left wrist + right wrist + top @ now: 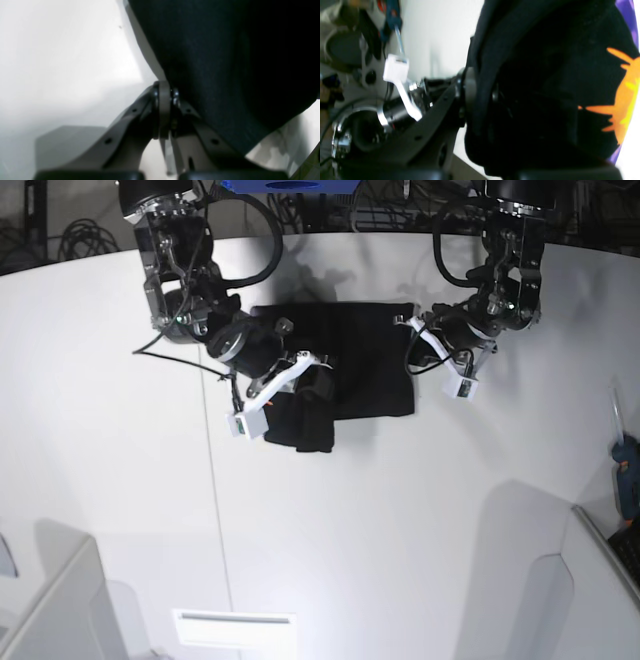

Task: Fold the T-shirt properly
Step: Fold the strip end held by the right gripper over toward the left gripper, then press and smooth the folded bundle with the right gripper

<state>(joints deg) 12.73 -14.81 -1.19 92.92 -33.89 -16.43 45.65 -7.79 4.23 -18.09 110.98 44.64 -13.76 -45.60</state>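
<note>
The black T-shirt [365,365] lies partly folded on the white table [400,510], with a bunched lump at its front left. My right gripper [305,385] is at that lump. In the right wrist view the right gripper [480,95] is shut on a thick fold of the T-shirt [545,100], whose orange and purple print [623,100] shows at the right. My left gripper [418,322] is at the shirt's far right corner. In the left wrist view the left gripper [168,91] is shut on the edge of the T-shirt [225,62], which rises from its tips.
A seam [213,480] runs down the table on the left. A blue-handled tool [625,470] lies at the right edge. A white slotted plate [235,628] sits at the front. Cables [80,235] and the arm bases crowd the back edge.
</note>
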